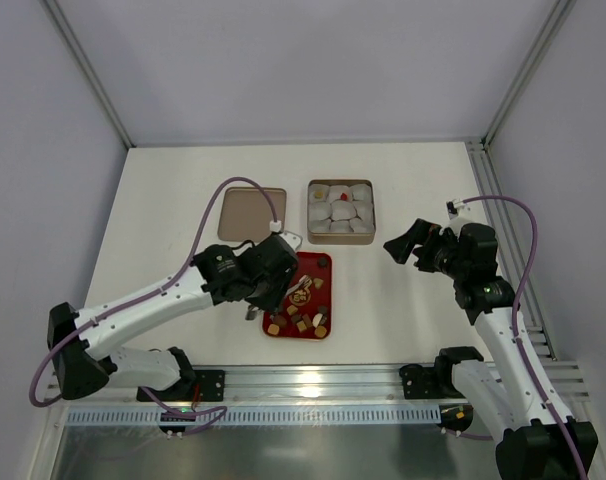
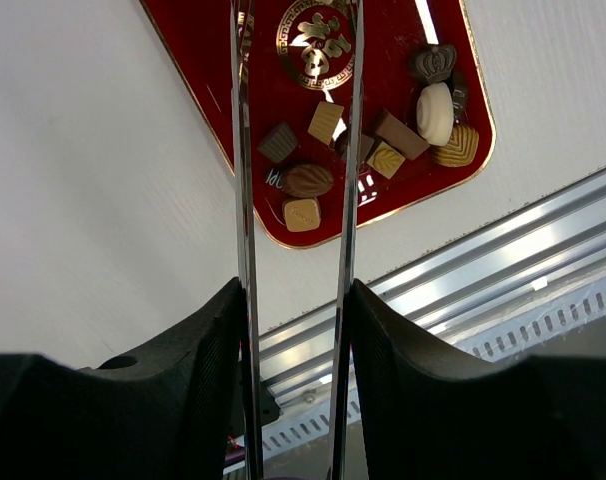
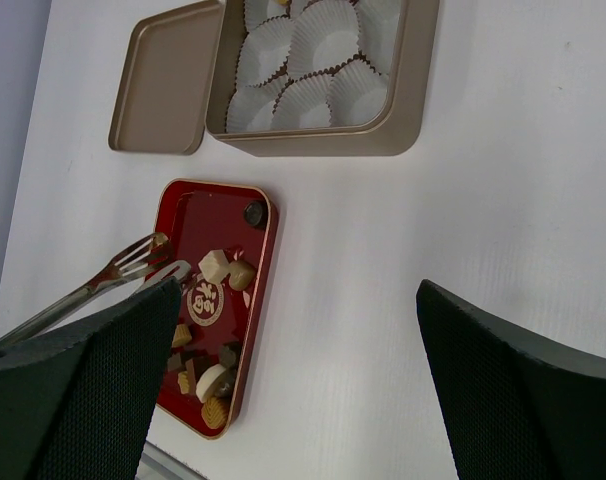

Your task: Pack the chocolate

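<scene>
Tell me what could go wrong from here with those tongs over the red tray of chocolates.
1. The chocolates lie crowded at one end of the red tray, some touching, so the tongs in the left gripper may pinch two or knock one out.
2. The paper cups in the box look thin; a piece lowered off-centre could crush or tip one.
3. The right gripper hangs open away from the tray, so nothing steadies it.
</scene>
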